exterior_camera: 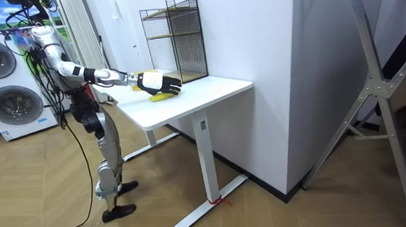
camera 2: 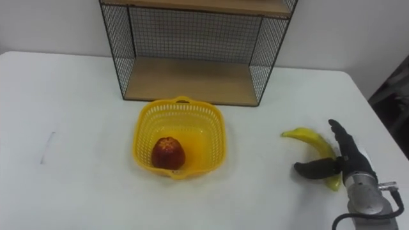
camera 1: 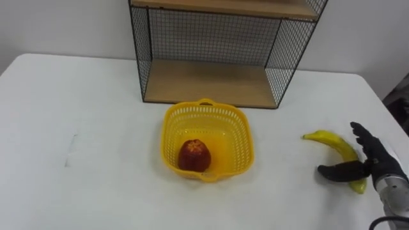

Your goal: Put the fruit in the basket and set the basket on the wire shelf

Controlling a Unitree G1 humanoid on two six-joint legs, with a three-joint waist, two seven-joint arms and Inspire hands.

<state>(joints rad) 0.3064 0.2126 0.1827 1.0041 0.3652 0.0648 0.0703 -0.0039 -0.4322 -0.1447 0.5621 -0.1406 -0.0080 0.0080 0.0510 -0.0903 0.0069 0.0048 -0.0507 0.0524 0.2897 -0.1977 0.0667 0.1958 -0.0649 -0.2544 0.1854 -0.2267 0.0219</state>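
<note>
While the red fruit (camera 1: 193,155) is already lying in the yellow basket (camera 1: 204,110) at mid-frame, we are holding our right hand (camera 1: 376,165) open astride the banana (camera 1: 335,144) at lower right, gripping nothing yet, and the wire shelf (camera 1: 211,83) at top is awaiting the basket.

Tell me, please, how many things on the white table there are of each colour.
Yellow: 2, the yellow plastic basket and the curved yellow banana.
Red: 1, the round red fruit in the basket.
Black: 1, the black wire shelf.
Total: 4.
</note>
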